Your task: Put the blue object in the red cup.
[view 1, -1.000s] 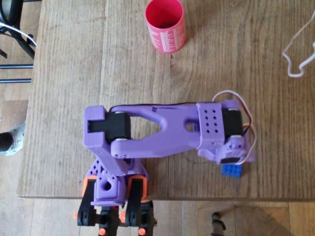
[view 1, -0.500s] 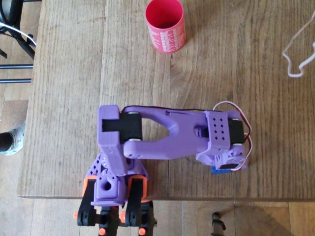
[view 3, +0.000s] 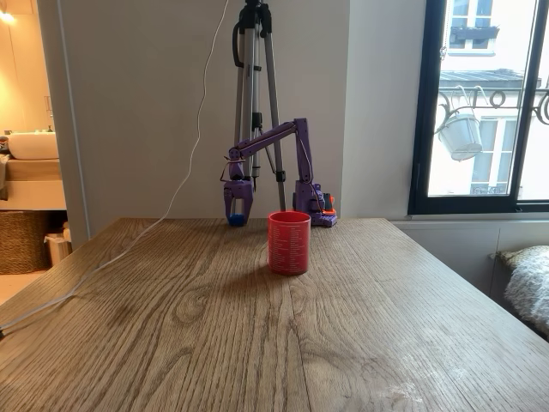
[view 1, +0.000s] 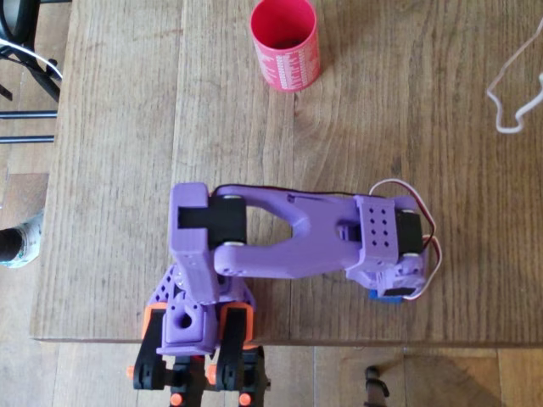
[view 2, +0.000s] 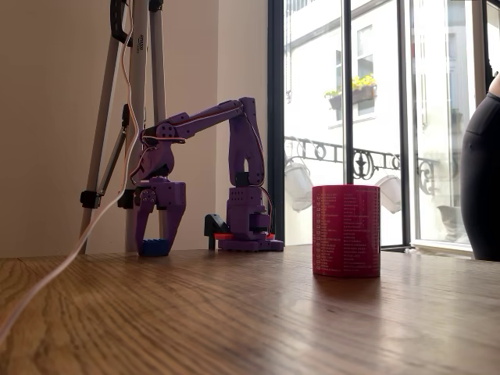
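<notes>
The wood-grain counter [view 1: 127,127] of broad oak-coloured planks carries a purple plastic arm [view 1: 288,242] clamped at its near edge in the overhead view. The arm's pincer [view 2: 155,234] points straight down, its two fingers closed on the small bright-blue studded plastic brick [view 2: 154,248], which sits on the counter between their tips. In the overhead view a sliver of the brick [view 1: 389,298] peeks out under the wrist, near the counter's edge. The red-pink cylindrical cup with fine white print [view 1: 284,44] stands upright and well apart from the brick, toward the opposite edge. A thin white cable [view 1: 513,80] loops across the boards at the right of the overhead view. Behind the counter, a fixed view shows a pale wall, a grey tripod [view 3: 255,94] and a dark-framed window [view 3: 480,103] facing a balcony railing with a hanging white planter [view 3: 461,133]
</notes>
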